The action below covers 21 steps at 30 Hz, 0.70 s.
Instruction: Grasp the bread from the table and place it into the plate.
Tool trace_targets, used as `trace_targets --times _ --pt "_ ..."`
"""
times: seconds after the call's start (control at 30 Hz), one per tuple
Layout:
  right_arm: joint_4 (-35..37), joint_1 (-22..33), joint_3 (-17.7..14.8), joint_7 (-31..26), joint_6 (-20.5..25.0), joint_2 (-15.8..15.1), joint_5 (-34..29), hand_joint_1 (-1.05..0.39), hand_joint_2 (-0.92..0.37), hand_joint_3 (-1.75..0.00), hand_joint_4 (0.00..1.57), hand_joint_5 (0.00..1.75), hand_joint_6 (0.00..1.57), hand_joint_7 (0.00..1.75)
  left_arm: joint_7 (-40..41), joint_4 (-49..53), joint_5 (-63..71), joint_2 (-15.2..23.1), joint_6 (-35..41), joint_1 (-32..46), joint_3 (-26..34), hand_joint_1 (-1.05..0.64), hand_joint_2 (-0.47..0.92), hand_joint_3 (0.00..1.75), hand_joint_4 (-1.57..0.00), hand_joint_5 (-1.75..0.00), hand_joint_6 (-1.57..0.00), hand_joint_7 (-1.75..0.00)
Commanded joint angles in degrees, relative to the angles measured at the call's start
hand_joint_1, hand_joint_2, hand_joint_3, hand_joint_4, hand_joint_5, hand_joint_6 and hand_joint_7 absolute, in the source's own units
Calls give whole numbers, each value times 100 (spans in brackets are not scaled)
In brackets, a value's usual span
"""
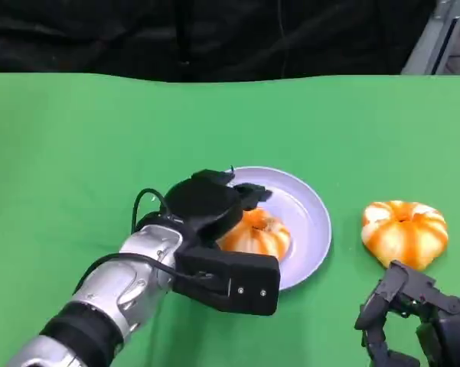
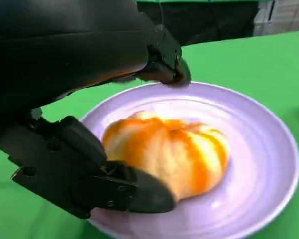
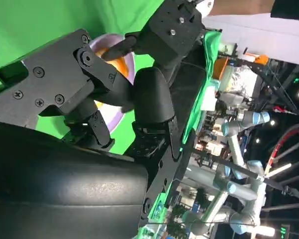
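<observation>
That bread (image 2: 169,154) on the plate (image 1: 310,222) looks soft, light and squashy, so the left hand (image 1: 214,206) cupping its sides loosely seems right, while the second bun (image 1: 404,232) right of the plate sits beside the empty, half-curled right hand (image 1: 413,313).

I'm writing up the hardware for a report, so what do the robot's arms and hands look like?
The left forearm is a silver metallic cylinder with a black band near the elbow end and thin black cables looping along it. A boxy black housing with small screws juts out from the wrist beside the left hand, a rounded matte black shell with black fingers. The right hand is likewise black, built of angular jointed segments with visible screws.
</observation>
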Motion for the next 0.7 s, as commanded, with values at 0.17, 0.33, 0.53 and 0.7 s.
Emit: trace_targets --times 0.17,0.33,0.53,0.7 --pt "17 6 -24 -14 -40 -50 55 -12 -53 -117 82 175 76 155 -200 -200 42 118 146 110 -65 -105 92 70 0 0 -10 0" --pt "17 6 -24 -14 -40 -50 55 -12 -53 -117 82 175 76 154 -205 -214 39 122 158 114 -71 -105 92 70 0 0 -10 0" --pt "-19 42 0 -11 -33 -38 51 -12 -54 -117 82 175 76 154 -1046 -1649 -1352 431 -71 788 807 -88 90 48 -7 -3 -21 -4" --pt "-4 41 11 -29 -73 -29 21 -12 -54 -117 82 175 75 155 -1673 -2634 -2415 635 -129 1354 1456 -46 92 10 -37 -10 -46 -5"
